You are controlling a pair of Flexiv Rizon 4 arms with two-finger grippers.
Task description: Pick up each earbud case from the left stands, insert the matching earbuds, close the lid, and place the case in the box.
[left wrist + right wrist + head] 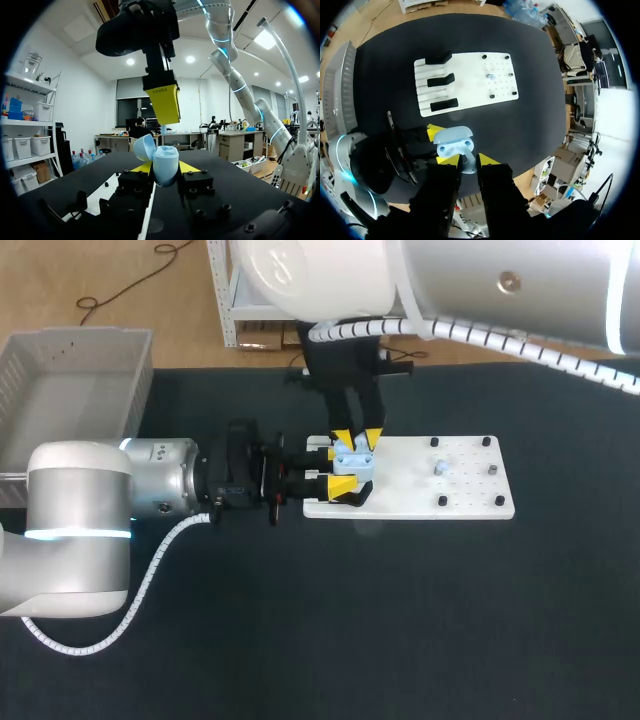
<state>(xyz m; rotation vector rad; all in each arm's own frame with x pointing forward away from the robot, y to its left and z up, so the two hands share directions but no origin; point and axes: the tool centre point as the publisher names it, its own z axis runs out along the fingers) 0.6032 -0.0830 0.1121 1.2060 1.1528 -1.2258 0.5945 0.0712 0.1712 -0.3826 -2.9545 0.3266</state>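
One pale-blue plastic earbud case [165, 162], lid open, is being pinched by the left gripper [343, 490] above one white board [470, 490] with three black stands [441, 80]. The right gripper grips a small pale-blue piece.

Left jaws clamped sideways, right jaws pinching downward.

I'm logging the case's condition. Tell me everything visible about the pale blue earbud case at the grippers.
The pale blue plastic earbud case is smooth, rounded and glossy. Its hinged lid stands open, tilted to one side. The left gripper clamps its body from both sides, lifted off the black table. The right gripper hangs just over its open top.
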